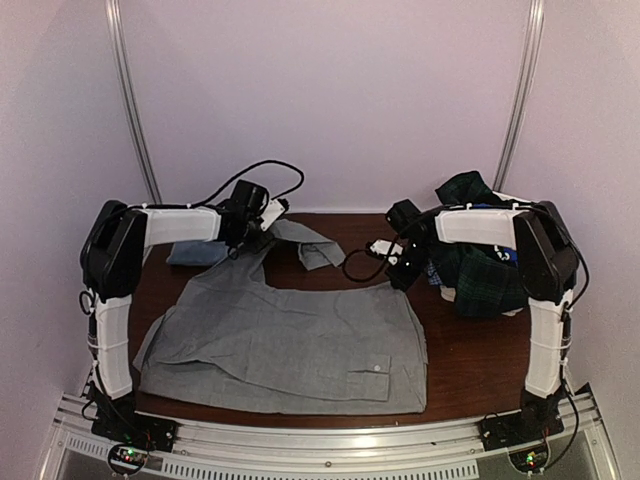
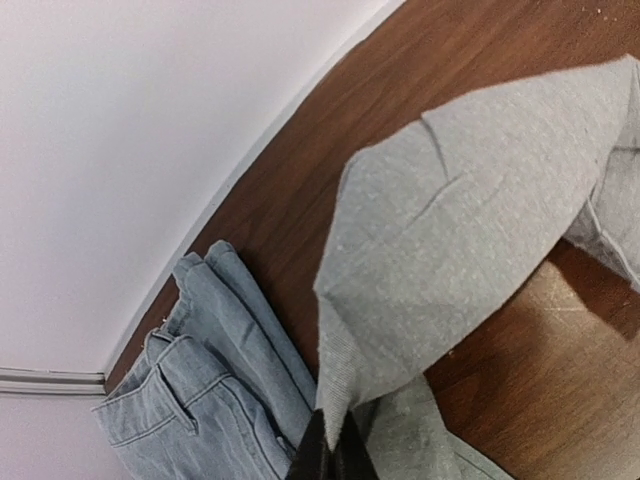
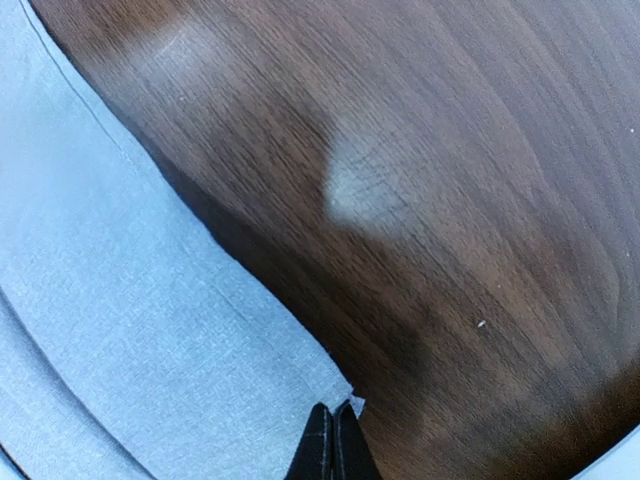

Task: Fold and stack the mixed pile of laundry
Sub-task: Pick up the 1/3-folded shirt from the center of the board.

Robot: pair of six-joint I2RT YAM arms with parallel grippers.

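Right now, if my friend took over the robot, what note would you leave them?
The left tool is shut, pinching a far-left flap of the grey shirt and holding it up off the table.
The right tool is shut on the shirt's far-right corner.
The rest of the shirt lies spread flat mid-table, not yet folded.
The laundry pile is a rumpled, mostly dark plaid heap at the far right, by the right arm.
Done: folded jeans sit at the far left.
Left: fold this shirt, stack it, then work through the pile.
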